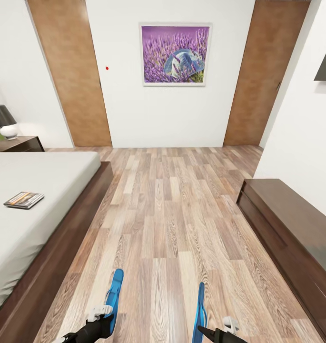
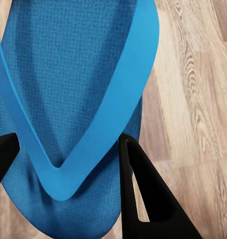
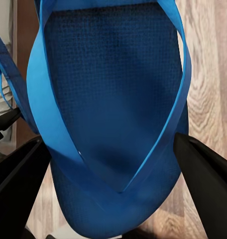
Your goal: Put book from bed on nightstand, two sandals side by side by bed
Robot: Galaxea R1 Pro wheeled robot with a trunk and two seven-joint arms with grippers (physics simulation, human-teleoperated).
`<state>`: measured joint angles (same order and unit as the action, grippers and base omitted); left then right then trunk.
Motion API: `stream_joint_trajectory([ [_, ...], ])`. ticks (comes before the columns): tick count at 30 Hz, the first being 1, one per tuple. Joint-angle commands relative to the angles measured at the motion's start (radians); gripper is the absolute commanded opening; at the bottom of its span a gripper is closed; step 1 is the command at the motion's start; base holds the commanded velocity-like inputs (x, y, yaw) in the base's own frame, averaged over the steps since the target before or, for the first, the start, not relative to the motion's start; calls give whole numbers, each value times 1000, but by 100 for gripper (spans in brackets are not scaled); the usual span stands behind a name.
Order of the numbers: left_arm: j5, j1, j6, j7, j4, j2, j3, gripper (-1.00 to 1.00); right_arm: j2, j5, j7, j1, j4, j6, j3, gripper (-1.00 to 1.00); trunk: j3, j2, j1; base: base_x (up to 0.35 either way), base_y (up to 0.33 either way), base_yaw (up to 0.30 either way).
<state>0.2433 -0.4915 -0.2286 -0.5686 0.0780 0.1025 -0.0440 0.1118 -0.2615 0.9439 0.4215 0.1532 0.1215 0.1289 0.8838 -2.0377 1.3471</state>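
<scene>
The book (image 1: 24, 199) lies flat on the bed (image 1: 48, 176), near its side edge. At the head view's lower edge my left gripper (image 1: 97, 320) is shut on one blue sandal (image 1: 114, 296), held on edge above the floor beside the bed frame. The left wrist view has that sandal (image 2: 73, 74) between the black fingers (image 2: 148, 194). My right gripper (image 1: 215, 328) is shut on the other sandal (image 1: 200, 309), also on edge, a short way to the right. This second sandal (image 3: 113, 99) sits between its fingers (image 3: 208, 174). A nightstand (image 1: 21, 144) stands past the bed's far side.
A lamp (image 1: 2, 121) stands on the nightstand. A long dark wooden bench (image 1: 296, 228) lines the right wall. Wood plank floor (image 1: 172, 214) stretches between bed and bench to the far wall, where two brown doors (image 1: 70, 71) flank a purple picture (image 1: 175, 54).
</scene>
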Motion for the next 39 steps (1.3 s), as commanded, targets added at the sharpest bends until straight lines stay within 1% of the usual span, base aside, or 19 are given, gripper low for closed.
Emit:
stream_joint_trajectory([
  [1, 7, -1, -3, -4, -1, 0, -5, -100, 0, 1, 4, 0, 0, 10, 8, -100, -1, 0, 0, 0, 0, 0],
  [6, 6, 0, -3, -4, -1, 0, -5, -100, 4, 1, 4, 0, 0, 10, 8, -100, -8, 0, 0, 0, 0, 0],
  [39, 7, -1, -3, -4, -1, -1, -5, -100, 6, 1, 4, 0, 0, 10, 8, -100, -61, 0, 0, 0, 0, 0],
])
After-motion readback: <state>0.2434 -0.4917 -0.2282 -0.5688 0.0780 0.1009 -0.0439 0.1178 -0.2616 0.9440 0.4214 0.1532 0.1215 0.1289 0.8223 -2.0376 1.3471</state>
